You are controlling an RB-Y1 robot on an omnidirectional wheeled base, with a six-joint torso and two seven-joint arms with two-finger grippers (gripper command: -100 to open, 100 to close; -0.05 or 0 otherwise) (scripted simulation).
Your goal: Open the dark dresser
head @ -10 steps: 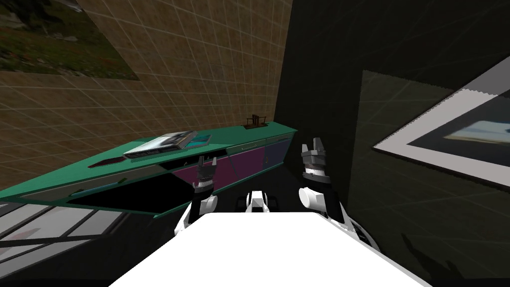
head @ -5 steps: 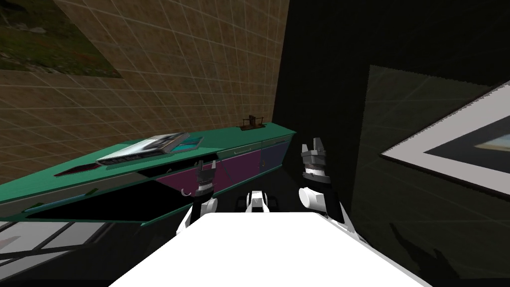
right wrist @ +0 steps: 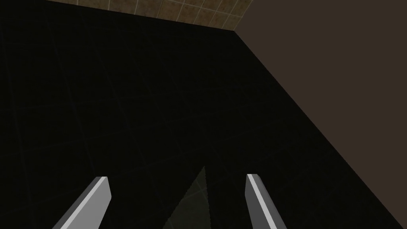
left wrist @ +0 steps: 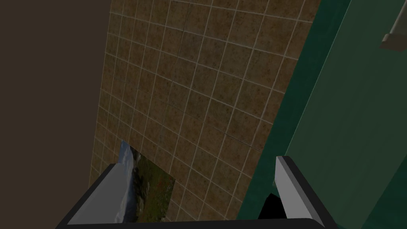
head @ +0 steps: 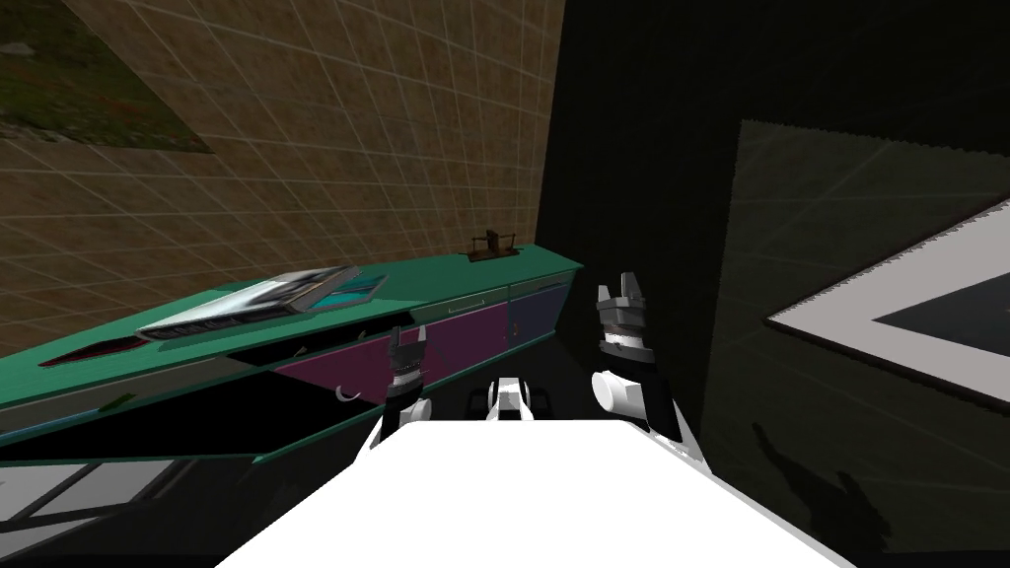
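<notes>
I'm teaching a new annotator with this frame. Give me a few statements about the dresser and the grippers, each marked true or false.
1. The left gripper and the right gripper are both open. True.
2. The dresser has a red top. False: the top is green and the fronts are purple.
3. The left gripper is shut on a handle. False: its fingers stand apart with nothing between them.
4. A flat book-like thing lies on the dresser's top. True.
</notes>
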